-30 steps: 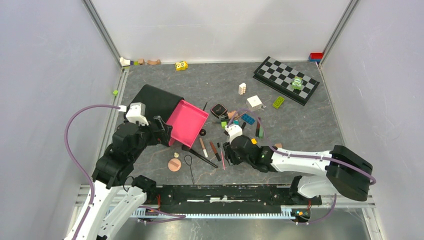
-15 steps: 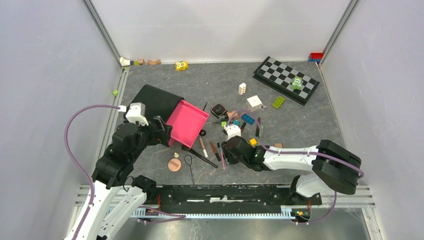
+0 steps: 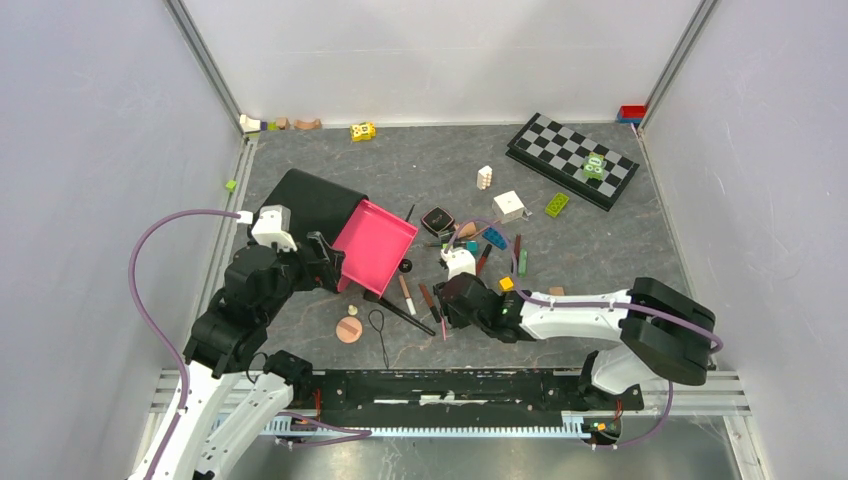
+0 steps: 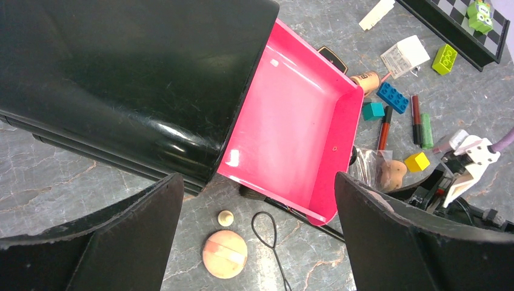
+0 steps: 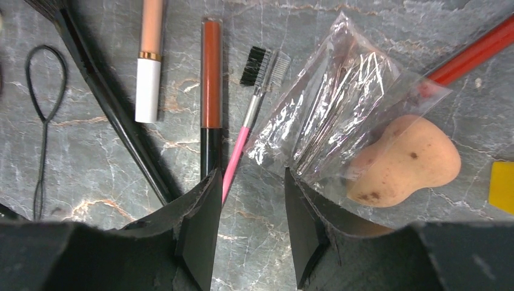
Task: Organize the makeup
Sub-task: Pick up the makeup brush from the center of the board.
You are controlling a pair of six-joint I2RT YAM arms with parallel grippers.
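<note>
The makeup lies scattered on the dark marbled floor. In the right wrist view I see a long black brush (image 5: 115,115), a peach and white tube (image 5: 148,60), a brown gloss tube (image 5: 211,91), a pink-handled brow brush (image 5: 251,103), a clear bag (image 5: 327,115) and a peach sponge (image 5: 406,160). My right gripper (image 5: 251,182) hangs low over them, half open with bare floor in the gap. The pink handle's end lies beside its left finger. My left gripper (image 4: 257,177) stands wide open above the pink tray (image 4: 297,133). Below it lies the round peach puff (image 4: 224,254).
The pink tray slides out of a black box (image 3: 310,200). A black compact (image 3: 437,220), a white cube (image 3: 509,205), coloured toy blocks (image 4: 394,97) and pencils lie behind my right gripper (image 3: 445,305). A chessboard (image 3: 572,158) sits at the far right. A black wire loop (image 4: 267,230) lies beside the puff.
My right arm has slid a little to the left and forward, bringing its gripper closer over the brushes. The left arm has not moved.
</note>
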